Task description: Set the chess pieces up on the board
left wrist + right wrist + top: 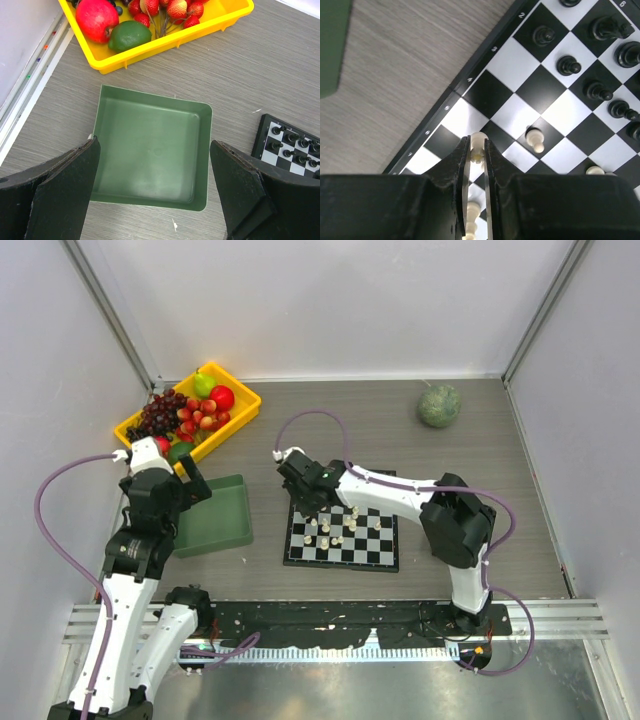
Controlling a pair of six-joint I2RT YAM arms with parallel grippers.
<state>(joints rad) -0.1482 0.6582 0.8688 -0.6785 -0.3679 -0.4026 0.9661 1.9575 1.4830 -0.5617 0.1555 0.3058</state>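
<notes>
The right gripper (477, 150) is clenched on a white pawn (479, 138). The pawn sits upright between the two fingers with its base just showing past their tips, over the squares beside the numbered dark border of the board (482, 65) (whether its base touches a square I cannot tell). A second white pawn (535, 139) stands free about a square away, and black pieces (568, 65) stand in rows further along the board. From above, the board lies mid-table in front of the arm bases. The right arm reaches across to its far left part, and a few more white pieces (325, 530) are scattered on the left half. The left gripper (152, 195) hangs with its jaws released and spread wide above a green tray (204, 150). The tray lies just left of the board without touching it. Beyond the tray is a yellow bin (238, 382) of fruit (97, 17).
</notes>
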